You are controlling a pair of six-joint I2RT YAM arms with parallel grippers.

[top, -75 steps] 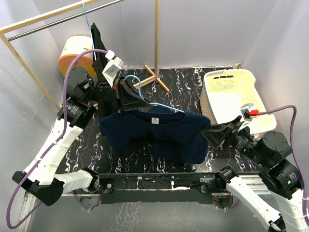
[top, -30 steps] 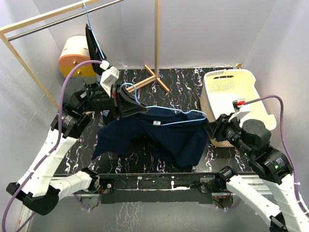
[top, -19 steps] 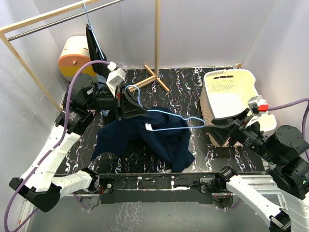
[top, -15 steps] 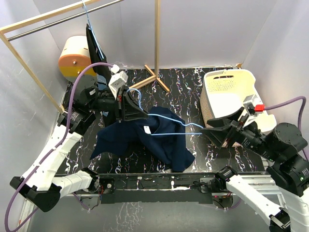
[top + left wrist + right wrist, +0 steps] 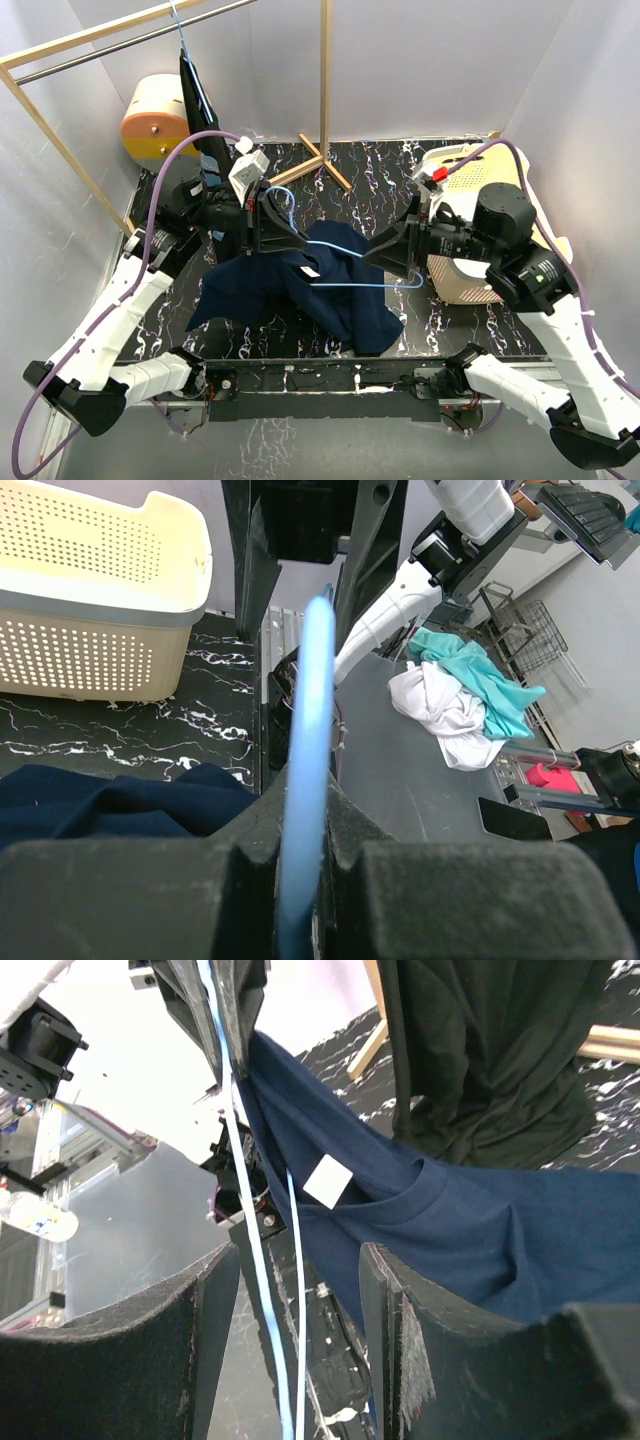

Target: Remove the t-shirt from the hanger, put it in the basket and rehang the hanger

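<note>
My left gripper (image 5: pixel 268 226) is shut on the neck of a light blue wire hanger (image 5: pixel 360 285) and holds it above the table; in the left wrist view the wire (image 5: pixel 308 710) runs straight between the closed jaws (image 5: pixel 300 815). A navy t-shirt (image 5: pixel 255 285) hangs from the hanger's left part and sags onto the table. The hanger's right arm is bare. My right gripper (image 5: pixel 378 250) is open at that bare end. In the right wrist view (image 5: pixel 298 1270) both hanger wires (image 5: pixel 250 1280) pass between its fingers, with the shirt's collar (image 5: pixel 450 1210) just beyond.
A white laundry basket (image 5: pixel 500 165) stands at the right behind the right arm. A wooden rack (image 5: pixel 325 80) with a metal rail stands at the back, with a black garment (image 5: pixel 200 100) hanging from it. An orange and cream cylinder (image 5: pixel 155 115) sits at the back left.
The shirt's right shoulder has slid off the hanger and the cloth has dropped left. My right arm swung in from the basket side and now has its open jaws round the hanger's bare right end.
</note>
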